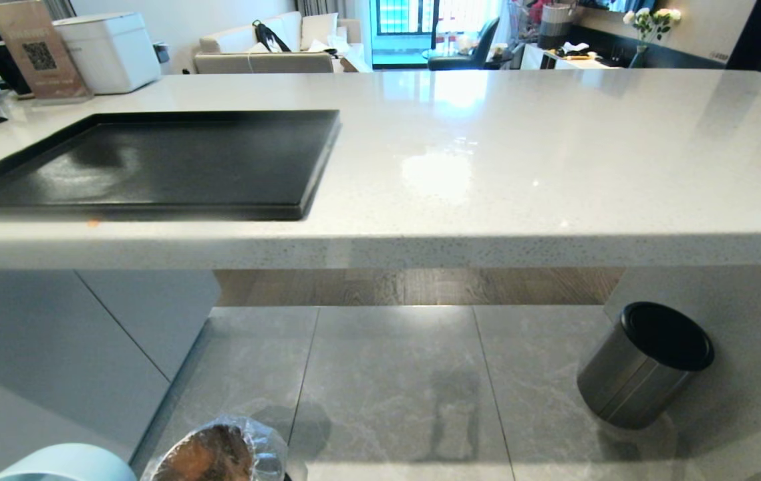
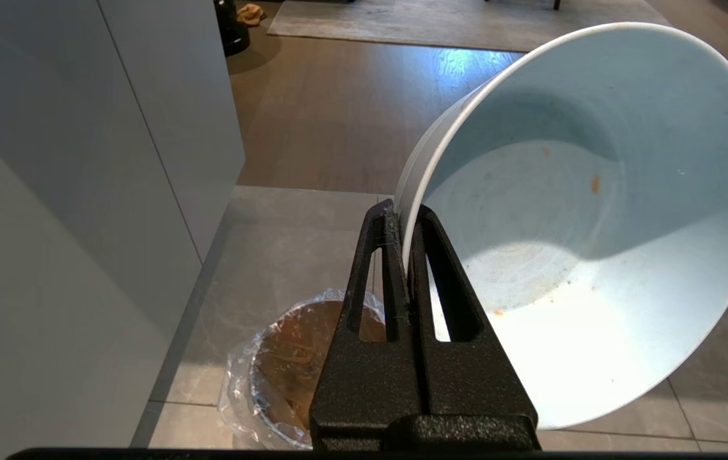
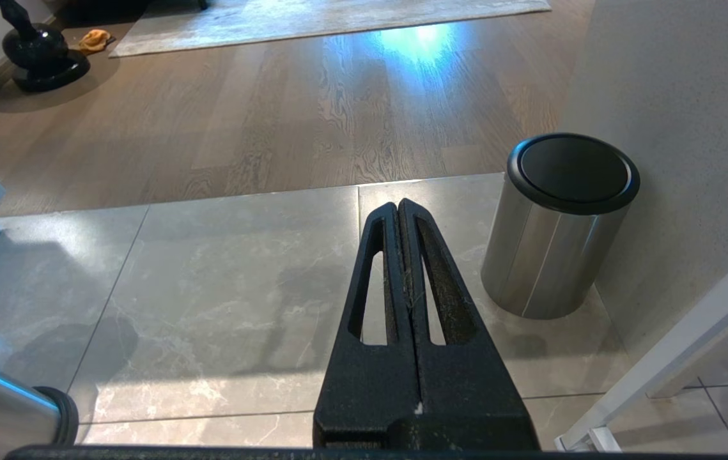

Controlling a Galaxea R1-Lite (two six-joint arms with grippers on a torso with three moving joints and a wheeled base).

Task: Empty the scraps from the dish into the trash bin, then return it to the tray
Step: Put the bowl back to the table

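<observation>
My left gripper (image 2: 407, 220) is shut on the rim of the pale blue dish (image 2: 594, 223), which hangs tilted on edge low over the floor. Its pale blue inside holds only a few orange smears; no scraps lie in it. A sliver of the dish (image 1: 66, 464) shows at the bottom of the head view. The trash bin (image 2: 287, 377), lined with crinkled clear plastic and brownish-orange inside, stands on the floor tiles just below and beside the gripper, also seen as the trash bin (image 1: 220, 454). The black tray (image 1: 153, 167) lies bare on the white counter. My right gripper (image 3: 399, 207) hangs shut and holds nothing.
A brushed-steel cylinder bin (image 1: 644, 364) with a black top stands on the floor at the right, by the counter's leg. White cabinet fronts (image 1: 53, 347) rise at the left. A white appliance (image 1: 109, 50) and a brown sign (image 1: 36, 50) stand at the counter's back left.
</observation>
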